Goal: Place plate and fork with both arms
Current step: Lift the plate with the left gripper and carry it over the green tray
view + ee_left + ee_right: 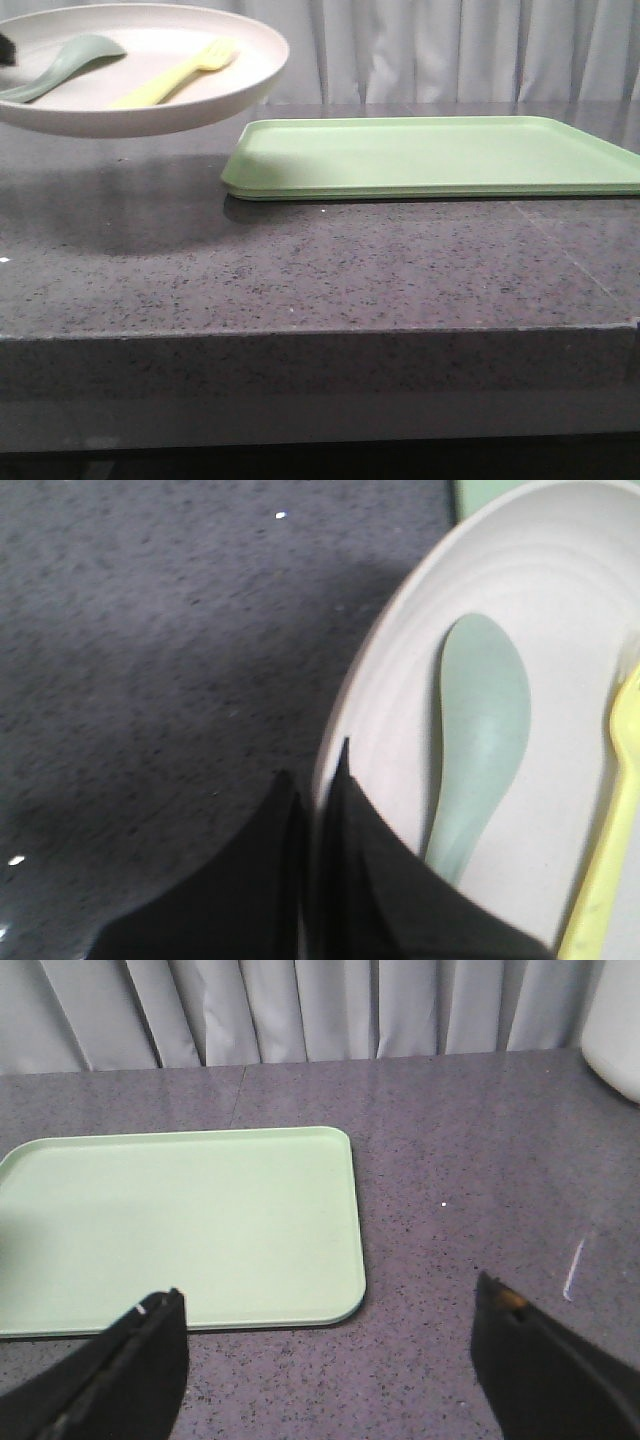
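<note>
Plate carried aloft toward tray, one dish, two utensils aboard.

Dark speckled stone bench [320, 280]; on it one flat rectangular light green tray [430, 155]. Left gripper [318, 780], jaws clamped on the rim of the one round cream-white shallow plate [150, 100], held clear above the bench left of the tray. Inside lie one pale yellow plastic fork [180, 75] and one grey-green spoon [60, 65]. Right gripper [330, 1350] jaws wide apart, holding nothing. Advice: keep the plate level while lowering.
</note>
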### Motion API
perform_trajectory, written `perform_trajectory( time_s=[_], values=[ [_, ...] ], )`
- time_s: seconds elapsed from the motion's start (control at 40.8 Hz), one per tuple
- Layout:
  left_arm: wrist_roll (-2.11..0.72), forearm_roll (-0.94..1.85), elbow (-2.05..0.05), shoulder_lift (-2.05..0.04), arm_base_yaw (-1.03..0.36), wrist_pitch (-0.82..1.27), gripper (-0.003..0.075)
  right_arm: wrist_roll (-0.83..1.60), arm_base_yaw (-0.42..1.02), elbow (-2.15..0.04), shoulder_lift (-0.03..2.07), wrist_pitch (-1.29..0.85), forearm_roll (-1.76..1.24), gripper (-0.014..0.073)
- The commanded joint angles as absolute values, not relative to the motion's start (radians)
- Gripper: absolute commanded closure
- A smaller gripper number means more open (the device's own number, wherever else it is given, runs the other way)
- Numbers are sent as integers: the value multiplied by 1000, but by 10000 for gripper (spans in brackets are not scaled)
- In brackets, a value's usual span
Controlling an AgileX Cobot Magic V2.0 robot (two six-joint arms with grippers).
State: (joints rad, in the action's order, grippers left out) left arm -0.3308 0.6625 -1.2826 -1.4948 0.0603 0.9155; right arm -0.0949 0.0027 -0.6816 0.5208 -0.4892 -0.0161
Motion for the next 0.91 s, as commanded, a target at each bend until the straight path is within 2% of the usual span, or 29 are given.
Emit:
perform_trajectory(
  time_s=[0.0, 0.515, 0.686, 0.882],
  values=[
    [-286, 735, -1376, -1507, -8, 893, 738, -89, -3, -718, 528, -409, -8, -9],
    [-139, 699, -1818, -1909, -400, 900, 738, -89, 57, -718, 528, -409, -9, -9],
    [-33, 699, -1991, -2056, -438, 901, 738, -89, 57, -718, 528, -408, -9, -9],
    [89, 698, -2096, -2148, -438, 884, 736, -89, 64, -718, 528, -408, -9, -9]
  ],
)
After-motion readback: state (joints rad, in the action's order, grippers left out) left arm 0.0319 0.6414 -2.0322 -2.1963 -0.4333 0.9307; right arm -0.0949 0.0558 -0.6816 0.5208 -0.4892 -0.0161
